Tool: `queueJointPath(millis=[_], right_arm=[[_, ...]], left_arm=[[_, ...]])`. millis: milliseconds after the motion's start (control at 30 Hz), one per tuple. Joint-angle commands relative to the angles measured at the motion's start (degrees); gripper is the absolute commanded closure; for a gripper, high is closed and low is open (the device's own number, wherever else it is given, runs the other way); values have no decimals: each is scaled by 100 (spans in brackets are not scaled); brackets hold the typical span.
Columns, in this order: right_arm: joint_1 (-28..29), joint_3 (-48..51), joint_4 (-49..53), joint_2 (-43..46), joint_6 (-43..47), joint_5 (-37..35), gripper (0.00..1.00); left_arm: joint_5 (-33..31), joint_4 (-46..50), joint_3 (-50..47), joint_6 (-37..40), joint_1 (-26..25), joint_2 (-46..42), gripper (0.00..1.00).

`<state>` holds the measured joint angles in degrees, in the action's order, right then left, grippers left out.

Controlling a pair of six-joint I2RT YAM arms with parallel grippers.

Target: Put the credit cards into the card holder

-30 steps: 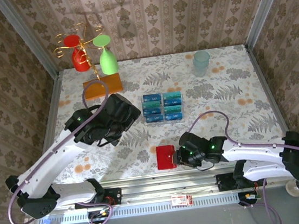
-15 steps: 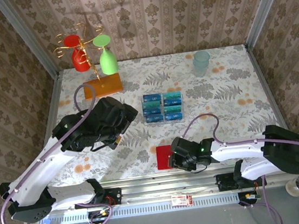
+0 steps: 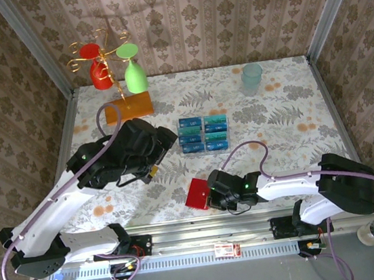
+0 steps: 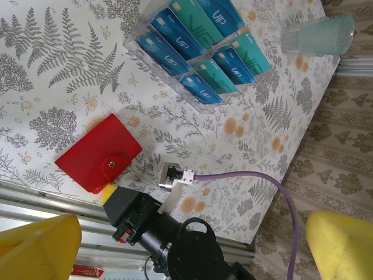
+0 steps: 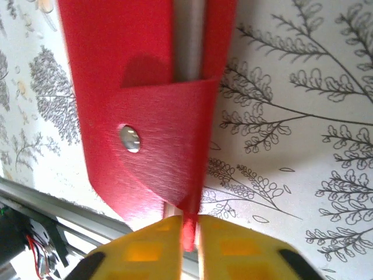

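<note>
Fern-print table (image 3: 287,121) bears the card holder (image 3: 198,194), edge pinched in right gripper (image 5: 187,227).

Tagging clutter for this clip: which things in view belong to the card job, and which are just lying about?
Job: credit cards; clear rack holding the cards; card holder, pinched by the right gripper.
Lying about: teal cup; red glass; green glass.
</note>
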<state>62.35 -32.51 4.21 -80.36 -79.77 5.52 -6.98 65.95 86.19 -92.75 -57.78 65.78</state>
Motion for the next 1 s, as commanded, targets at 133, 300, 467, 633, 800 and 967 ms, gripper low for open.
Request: queueJointPath(millis=[133, 300, 467, 633, 800, 967], right_arm=[[-122, 94, 94, 224, -136, -237, 100], [-161, 154, 203, 392, -175, -266, 85], [-188, 158, 97, 354, -159, -101, 69], [-180, 171, -61, 267, -186, 24, 68], [-179, 187, -320, 145, -206, 141, 68], [-170, 215, -499, 99, -206, 191, 68]], left_arm=[[155, -329, 319, 427, -33, 148, 0], [337, -634, 71, 388, 94, 25, 0], [394, -788, 157, 509, 272, -92, 0], [94, -671, 11, 516, 197, -112, 0], [-267, -878, -641, 669, 251, -371, 0], [-464, -2388, -2223, 1240, 532, -1196, 0]])
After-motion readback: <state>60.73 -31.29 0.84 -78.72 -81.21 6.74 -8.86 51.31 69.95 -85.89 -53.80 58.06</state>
